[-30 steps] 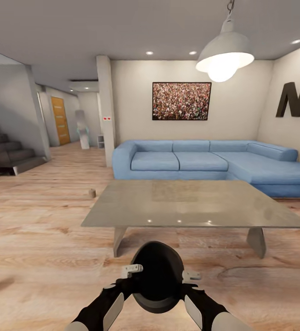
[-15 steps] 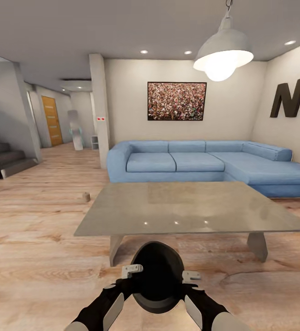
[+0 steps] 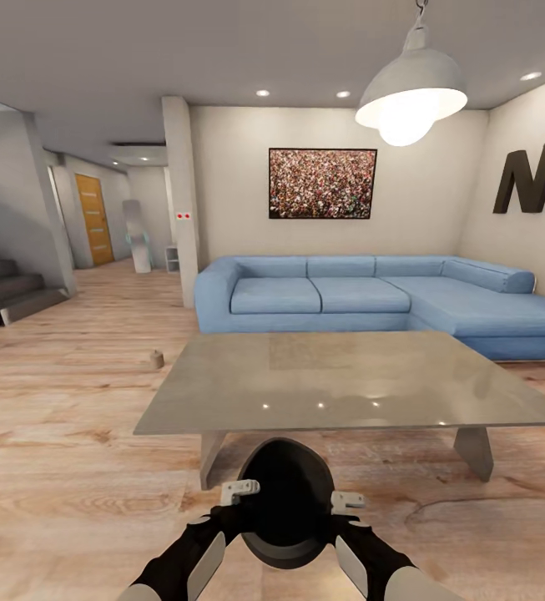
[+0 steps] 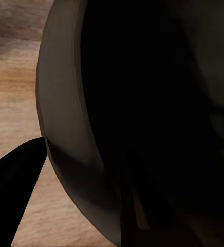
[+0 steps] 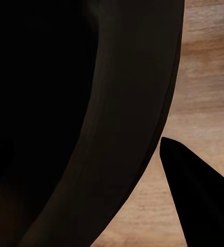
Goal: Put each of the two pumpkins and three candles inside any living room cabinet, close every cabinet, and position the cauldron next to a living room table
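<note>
**Cauldron carried before the coffee table**

Wooden flooring (image 3: 63, 417) is spread under a grey coffee table (image 3: 347, 380), with a blue sofa (image 3: 372, 296) behind it. Both forearms are angled inward and upward, and the black cauldron (image 3: 286, 501) is held between them, above the floor just before the table's near edge. The left gripper (image 3: 240, 491) and right gripper (image 3: 347, 502) are clamped on its opposite rims. One candle (image 3: 156, 360) is seen on the floor beyond the table's left edge.

Bright pendant lamp (image 3: 411, 90), glare specks on table (image 3: 339, 380); wrist views dark.
</note>
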Motion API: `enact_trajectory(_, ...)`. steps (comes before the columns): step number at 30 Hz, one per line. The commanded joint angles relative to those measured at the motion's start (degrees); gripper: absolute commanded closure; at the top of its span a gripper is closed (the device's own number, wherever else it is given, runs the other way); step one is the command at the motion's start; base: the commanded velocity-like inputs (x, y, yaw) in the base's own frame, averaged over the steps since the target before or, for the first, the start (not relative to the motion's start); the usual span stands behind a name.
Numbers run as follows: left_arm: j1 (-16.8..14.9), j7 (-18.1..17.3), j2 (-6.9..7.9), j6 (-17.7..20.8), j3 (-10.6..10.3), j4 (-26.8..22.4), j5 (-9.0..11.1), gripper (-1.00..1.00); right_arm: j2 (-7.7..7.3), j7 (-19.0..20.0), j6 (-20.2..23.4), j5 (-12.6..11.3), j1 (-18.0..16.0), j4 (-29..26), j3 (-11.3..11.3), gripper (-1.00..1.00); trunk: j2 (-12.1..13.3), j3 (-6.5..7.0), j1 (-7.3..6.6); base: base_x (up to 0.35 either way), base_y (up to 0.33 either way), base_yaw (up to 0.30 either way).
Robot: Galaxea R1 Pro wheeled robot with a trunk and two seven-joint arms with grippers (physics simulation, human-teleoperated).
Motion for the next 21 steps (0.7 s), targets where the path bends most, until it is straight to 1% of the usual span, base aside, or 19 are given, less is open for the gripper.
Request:
enact_trajectory(1,-0.02,0.1,0.93,0.2,-0.76,-0.16,1.41,1.0,-0.21,2.01,0.3,-1.12,-0.06,-2.3,0.08,1.0,-0.04,-0.06,-0.02,0.0,0.0,0.0)
enact_trajectory(3,-0.01,0.1,0.93,0.2,-0.77,-0.16,1.41,1.0,-0.22,1.99,0.3,-1.12,-0.06,-2.3,0.08,1.0,-0.04,-0.06,-0.02,0.0,0.0,0.0)
enact_trajectory(16,-0.01,0.1,0.93,0.2,-0.8,-0.16,1.41,1.0,-0.21,2.03,0.3,-1.12,-0.06,-2.3,0.08,1.0,-5.24,-2.39,2.83,0.0,0.0,0.0)
enact_trajectory(21,-0.02,0.1,0.93,0.2,-0.8,-0.16,1.41,1.0,-0.21,1.98,0.3,-1.12,-0.06,-2.3,0.08,1.0,-5.31,-3.5,2.96,0.0,0.0,0.0)
